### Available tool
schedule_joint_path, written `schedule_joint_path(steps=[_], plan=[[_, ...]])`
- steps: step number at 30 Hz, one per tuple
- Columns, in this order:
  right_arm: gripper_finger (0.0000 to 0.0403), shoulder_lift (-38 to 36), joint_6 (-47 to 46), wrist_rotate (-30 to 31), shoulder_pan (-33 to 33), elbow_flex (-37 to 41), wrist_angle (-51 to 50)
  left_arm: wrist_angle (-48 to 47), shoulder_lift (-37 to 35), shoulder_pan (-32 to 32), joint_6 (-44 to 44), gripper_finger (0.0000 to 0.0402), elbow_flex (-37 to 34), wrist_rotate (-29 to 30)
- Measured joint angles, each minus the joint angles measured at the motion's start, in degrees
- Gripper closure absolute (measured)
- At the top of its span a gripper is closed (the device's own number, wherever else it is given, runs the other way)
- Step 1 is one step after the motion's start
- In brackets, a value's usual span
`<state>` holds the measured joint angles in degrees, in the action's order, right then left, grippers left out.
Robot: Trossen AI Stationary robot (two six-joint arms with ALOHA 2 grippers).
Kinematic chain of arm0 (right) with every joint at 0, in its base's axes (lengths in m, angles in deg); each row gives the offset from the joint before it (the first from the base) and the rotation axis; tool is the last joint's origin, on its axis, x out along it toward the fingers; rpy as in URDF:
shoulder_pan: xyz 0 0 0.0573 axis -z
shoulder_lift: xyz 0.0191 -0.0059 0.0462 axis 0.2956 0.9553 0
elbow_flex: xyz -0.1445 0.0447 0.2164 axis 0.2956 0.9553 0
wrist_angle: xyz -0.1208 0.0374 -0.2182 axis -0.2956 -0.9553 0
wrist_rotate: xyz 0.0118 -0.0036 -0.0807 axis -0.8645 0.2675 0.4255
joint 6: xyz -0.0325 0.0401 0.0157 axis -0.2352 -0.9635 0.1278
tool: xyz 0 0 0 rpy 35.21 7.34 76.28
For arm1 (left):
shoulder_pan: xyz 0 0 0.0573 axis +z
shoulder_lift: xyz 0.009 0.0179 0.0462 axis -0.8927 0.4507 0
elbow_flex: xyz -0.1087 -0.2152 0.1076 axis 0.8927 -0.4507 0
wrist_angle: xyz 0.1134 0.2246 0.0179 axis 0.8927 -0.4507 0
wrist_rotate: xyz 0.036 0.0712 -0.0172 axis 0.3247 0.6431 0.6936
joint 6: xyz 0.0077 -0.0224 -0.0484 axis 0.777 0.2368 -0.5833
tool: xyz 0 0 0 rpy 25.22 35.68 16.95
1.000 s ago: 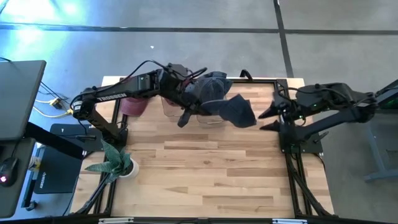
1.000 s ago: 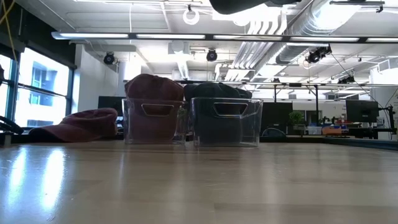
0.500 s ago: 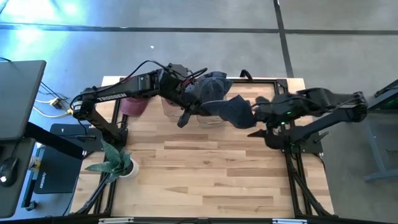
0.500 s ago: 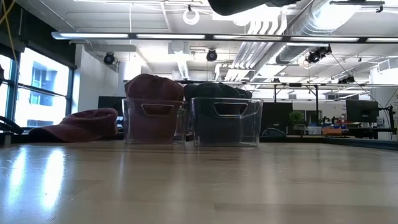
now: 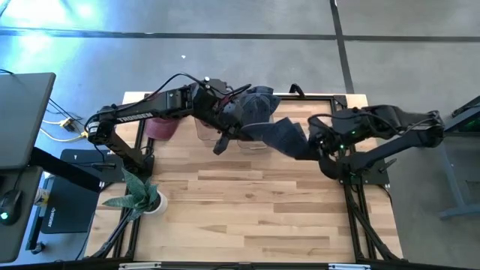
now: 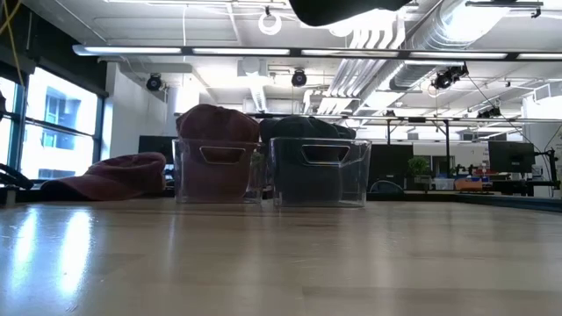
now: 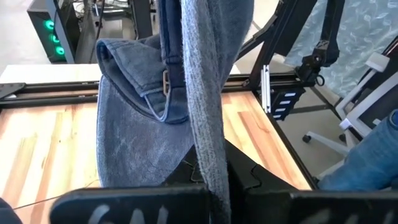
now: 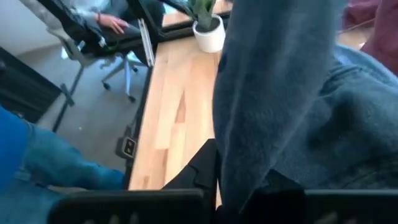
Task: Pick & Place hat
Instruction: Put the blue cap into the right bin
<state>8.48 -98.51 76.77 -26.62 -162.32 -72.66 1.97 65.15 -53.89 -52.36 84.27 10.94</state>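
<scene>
Denim cap (image 5: 270,127) stretched between your 2 grippers, upper center.
No readable writing; left gripper (image 5: 234,127) pinches it, right gripper (image 5: 315,146) has now clamped its brim.

A potted plant (image 5: 142,196) stands at the table's (image 5: 247,210) lower left; two clear bins (image 6: 319,172) sit mid-frame in the low view.

blue denim hat (image 5: 279,133), maroon hat (image 6: 118,174), clear bins (image 6: 318,171).

occluded: right end effector (image 5: 309,144) tips under blue hat (image 5: 277,133) | cropped: person's hand (image 8: 114,22)
</scene>
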Motion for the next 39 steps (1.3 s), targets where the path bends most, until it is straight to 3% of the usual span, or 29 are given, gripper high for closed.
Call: schedule_joint_path(steps=[5, 10, 15, 19, 28, 36, 39], plan=[[0.0391, 0.5, -1.6, -0.3, 0.0, -1.4, 0.2, 0.7, 0.3, 0.0, -1.4, 0.0386, 0.0, -1.1], [0.0391, 1.9, -0.5, 1.4, 0.7, -3.9, -0.8, -4.2, 2.1, 1.0, -1.4, 0.0321, -0.1, -0.7], [0.0393, 5.4, 3.1, 1.8, 4.3, -6.7, -2.5, -11.9, 2.0, 3.0, 1.6, 0.0254, 0.1, 4.1], [0.0395, 9.5, 7.0, 1.8, 7.8, -9.7, -6.0, -18.8, 2.0, 4.8, 1.6, 0.0230, 0.0, 8.8], [0.0395, 19.4, 20.7, 3.6, 16.6, -17.3, -11.9, -31.6, 0.9, 6.0, -0.1, 0.0240, 0.0, 23.7], [0.0392, 26.8, 41.0, -1.2, 22.4, -20.0, -14.5, -34.0, -1.7, 6.0, -2.7, 0.0279, 0.1, 25.2], [0.0395, 29.9, 47.1, -0.4, 23.4, -19.8, -15.1, -33.3, -2.4, 6.0, -4.6, 0.0292, 0.0, 25.6]])
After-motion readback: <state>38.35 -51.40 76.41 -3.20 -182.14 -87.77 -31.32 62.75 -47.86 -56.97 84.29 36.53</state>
